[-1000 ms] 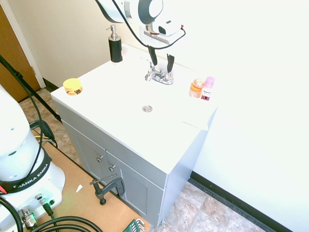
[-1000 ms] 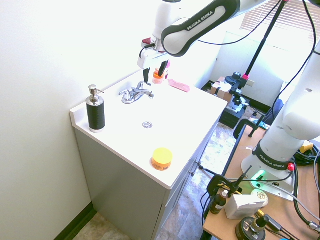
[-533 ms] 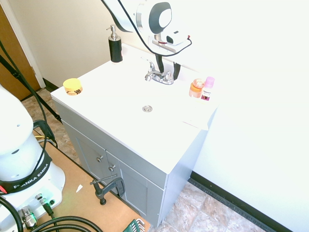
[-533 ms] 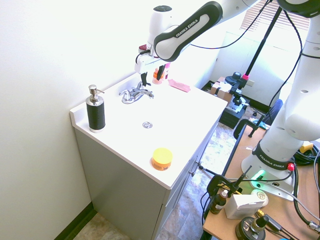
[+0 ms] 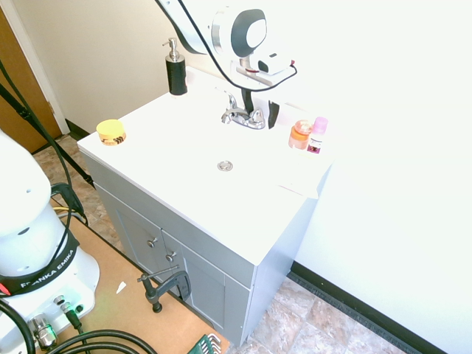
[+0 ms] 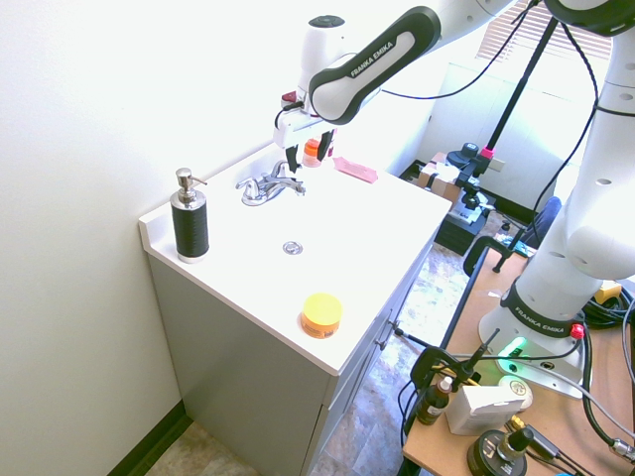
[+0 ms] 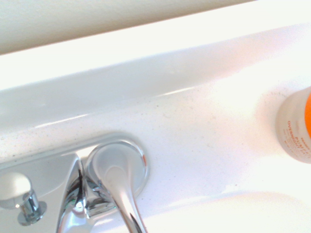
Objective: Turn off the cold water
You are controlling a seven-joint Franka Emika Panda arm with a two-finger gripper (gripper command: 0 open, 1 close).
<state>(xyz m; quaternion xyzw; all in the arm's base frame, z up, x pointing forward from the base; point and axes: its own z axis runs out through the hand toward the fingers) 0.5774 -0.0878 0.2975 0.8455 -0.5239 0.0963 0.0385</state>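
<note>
- White vanity top with sink basin (image 5: 184, 140), grey cabinet under; drain (image 5: 225, 166) mid-basin, dry-looking, no stream visible from spout.
- White arm reaching in from above, wrist low over back edge of the counter.
- Black soap pump bottle (image 5: 175, 68) at back corner, well apart from the work; not part of the job.
- Yellow-orange jar (image 5: 111, 132) near front edge, orange bottle (image 5: 300, 135) and pink-capped bottle (image 5: 318, 135) just beside the faucet end where the gripper works.
- Chrome faucet (image 5: 242, 116) at back of basin, short spout, two alike levers. In wrist view, lever handle (image 7: 119, 182) on its round base fills lower part, pop-up knob (image 7: 14, 184) next to it, orange bottle (image 7: 294, 128) off to one edge.
- Gripper (image 5: 259, 109) spread, dark fingers (image 5: 273, 112) straddling the lever on the orange-bottle side; contact with lever not resolvable.
- Step in hand, by judgement: engaging that lever to swing it shut. Which lever is cold not marked anywhere visible.
- To do well: settle one finger flat against lever side, low near its base end for firm bearing; push along the lever's arc, not downward; stop at resistance.
- Risk: outer finger sweeping toward orange bottle, near enough to tip.
</note>
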